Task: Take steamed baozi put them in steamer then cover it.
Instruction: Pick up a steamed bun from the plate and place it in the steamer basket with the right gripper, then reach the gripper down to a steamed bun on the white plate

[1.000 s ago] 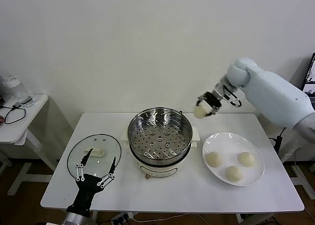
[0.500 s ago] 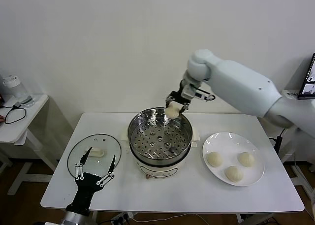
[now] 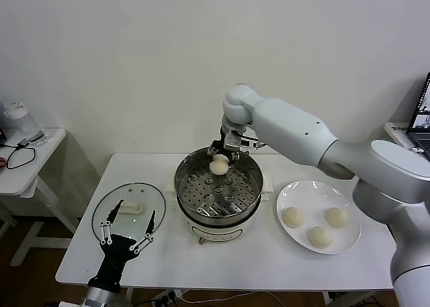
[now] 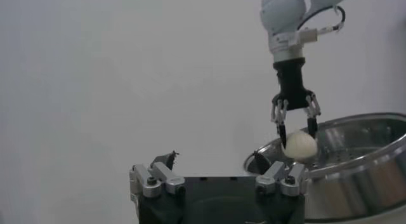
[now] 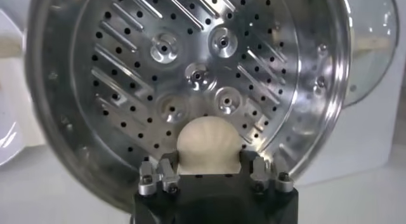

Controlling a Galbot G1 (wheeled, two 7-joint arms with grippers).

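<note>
Baozi [image 3: 220, 164]: smooth cream-white dome; ridged underside

Right gripper [image 5: 208, 171] jaws clamp a baozi [image 5: 208, 144] above the steamer [image 5: 190, 73] tray, apparently clear.

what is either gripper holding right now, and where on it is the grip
The right gripper holds one baozi by its sides, over the steamer. The left gripper is open and holds nothing.
</note>
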